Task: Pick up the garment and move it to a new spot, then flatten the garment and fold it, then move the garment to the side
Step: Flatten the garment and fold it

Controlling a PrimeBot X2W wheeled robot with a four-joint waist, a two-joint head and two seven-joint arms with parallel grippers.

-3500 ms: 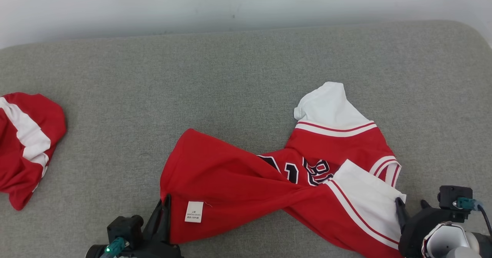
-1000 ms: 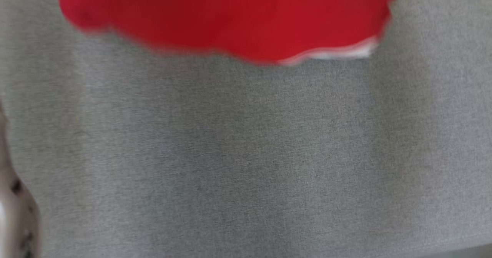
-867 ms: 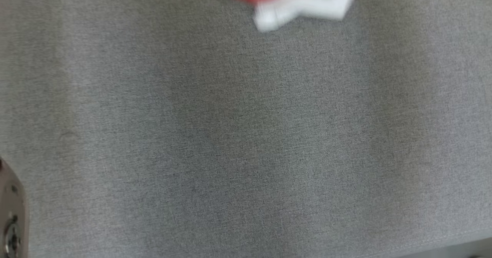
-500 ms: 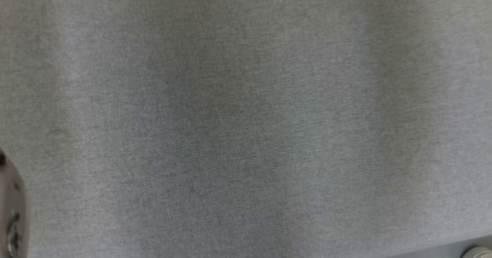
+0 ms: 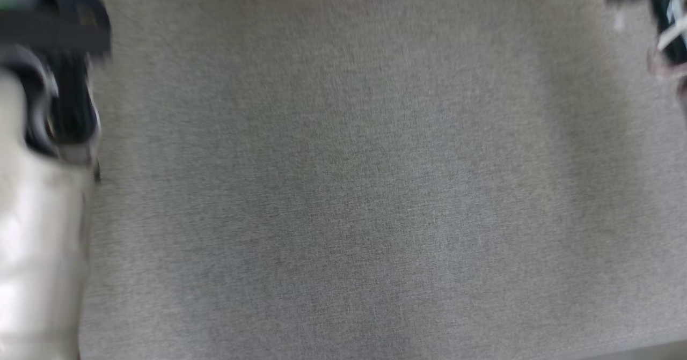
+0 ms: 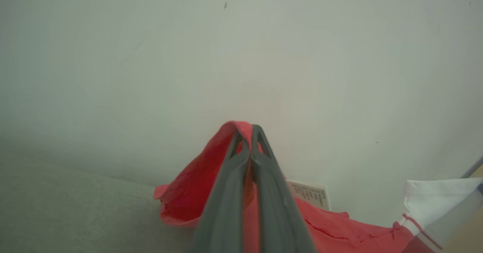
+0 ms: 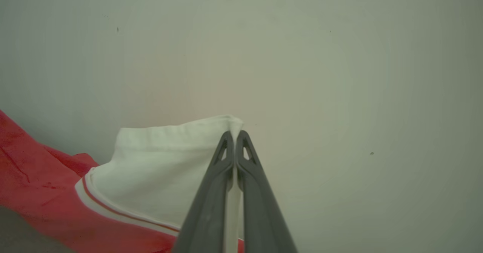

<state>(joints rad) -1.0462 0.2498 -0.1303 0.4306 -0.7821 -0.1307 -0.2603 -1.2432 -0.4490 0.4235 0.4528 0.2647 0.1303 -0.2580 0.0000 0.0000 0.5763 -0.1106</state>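
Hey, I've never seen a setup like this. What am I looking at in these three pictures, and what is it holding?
A wheeled robot with two arms, each ending in a two-fingered gripper. The blurred picture comes from its head camera, looking down at a grey fabric surface. The other two come from wrist cameras, looking along the fingers toward a pale wall. The left gripper is shut on a red fold of the garment, a red and white jersey; the right gripper is shut on a white part of it.
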